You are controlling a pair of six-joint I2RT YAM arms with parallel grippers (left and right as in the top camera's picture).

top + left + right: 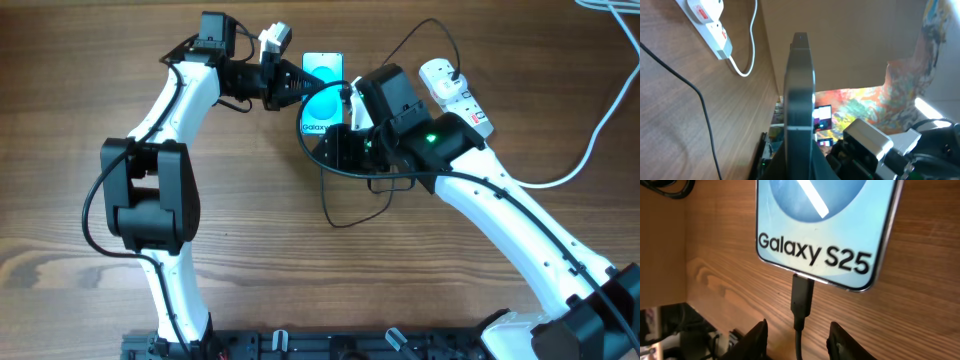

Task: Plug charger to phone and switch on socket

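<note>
**Charger tip in phone, right hand spread around the cable**

The phone [320, 100] sits mid-worktop [60, 60], cyan screen lit, "Galaxy S25" lettering readable in the right wrist view. Seen from the left wrist it is edge-on [800, 100] and raised off the wood.

The left hand [298, 85] comes in from the phone's left and is clamped on the phone near the middle of its left side. Its fingers are mostly hidden behind the phone's edge in its own camera.

The right hand [350, 105] is at the phone's lettered end. Its fingers [756, 340] stand apart, one on each side of the cable, touching neither cable nor phone and holding nothing.

The charger [335, 224] is a thin black cable. Its connector tip [802, 297] is seated in the port on the phone's lettered edge, straight in line with the phone. From there the cable runs back between the right hand's fingers and loops on the worktop on the near side of the phone, under the right arm. Another stretch [702, 107] lies on the wood between the phone and the power strip.

The power strip [455, 92] is to the right of the phone, well apart from it and angled. It is white with red switch marks, also seen in the left wrist view [710, 22]. A plug is fitted at its end nearest the phone. I cannot tell whether the switch is on or off. Its thick white cord [600, 120] trails further right, away from the phone, and off the top edge.
</note>
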